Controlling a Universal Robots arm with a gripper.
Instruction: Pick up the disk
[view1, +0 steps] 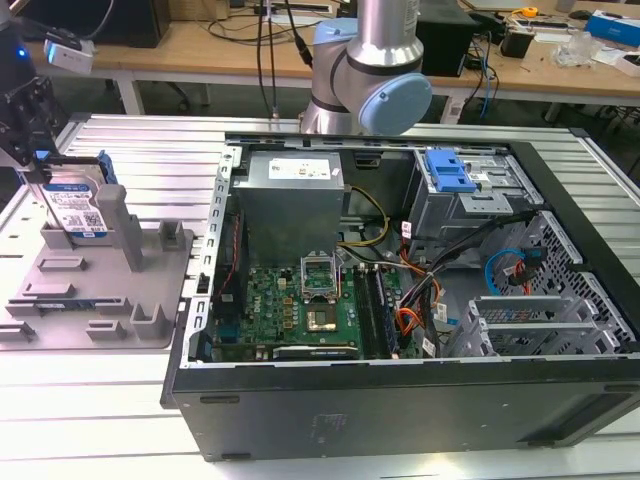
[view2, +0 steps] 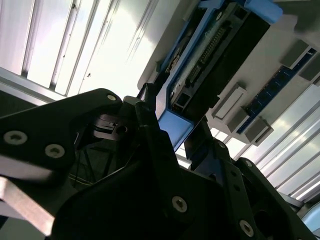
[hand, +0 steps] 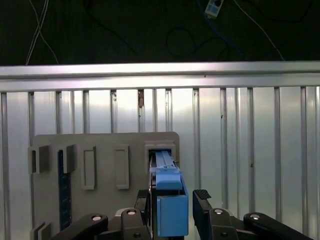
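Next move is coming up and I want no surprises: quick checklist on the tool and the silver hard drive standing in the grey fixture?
1. The tool straddles the flat silver hard drive with blue plastic rails: ok, one rail sits between its fingers in both wrist views.
2. Tool shut on the drive: not ok, a gap shows beside the rail in the first wrist view.
3. Drive upright in the grey plastic fixture: ok.
4. Drive outside the open black computer case: ok.

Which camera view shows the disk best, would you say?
The exterior view: the disk stands upright in the grey fixture, its label facing the camera. The first wrist view shows it edge-on; the second wrist view shows its connector side.
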